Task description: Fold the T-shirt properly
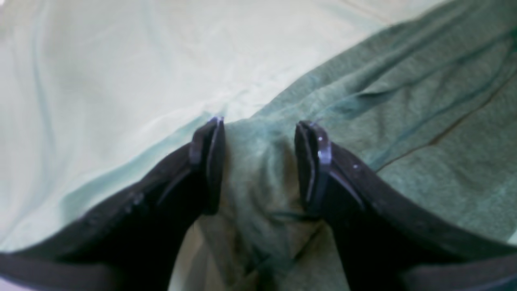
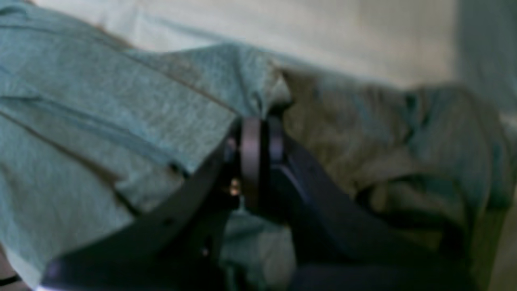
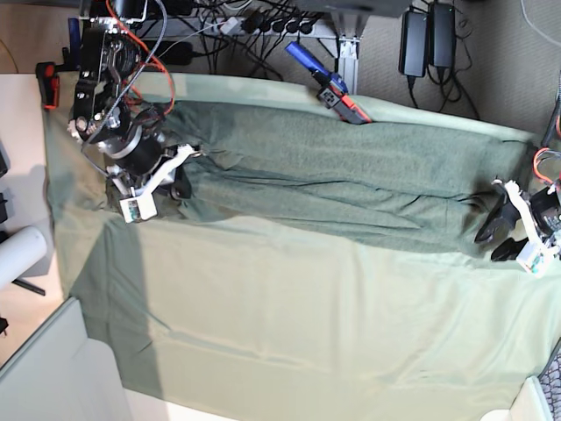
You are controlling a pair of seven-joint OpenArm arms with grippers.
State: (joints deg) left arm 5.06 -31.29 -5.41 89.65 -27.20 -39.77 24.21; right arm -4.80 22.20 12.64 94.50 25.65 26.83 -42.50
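The T-shirt [image 3: 351, 184], dark heathered olive green and wrinkled, lies stretched left to right across the far half of the pale mint table cloth [image 3: 307, 333]. At its left end my right gripper [image 3: 180, 182] is shut on a bunched edge of the T-shirt [image 2: 101, 101]. In the right wrist view the right gripper [image 2: 260, 119] has its fingers pressed together, with fabric pinched at the tips. At the shirt's right end my left gripper [image 3: 489, 241] stands open. The left wrist view shows the left gripper [image 1: 262, 125] with its fingers wide apart, straddling a raised fold of the T-shirt [image 1: 424, 121].
A blue and red tool [image 3: 331, 86] lies at the table's back edge, touching the shirt's far side. Cables and power bricks [image 3: 429, 35] sit behind the table. A white roll [image 3: 17, 250] stands off the left edge. Bare table cloth [image 1: 121, 81] fills the near half.
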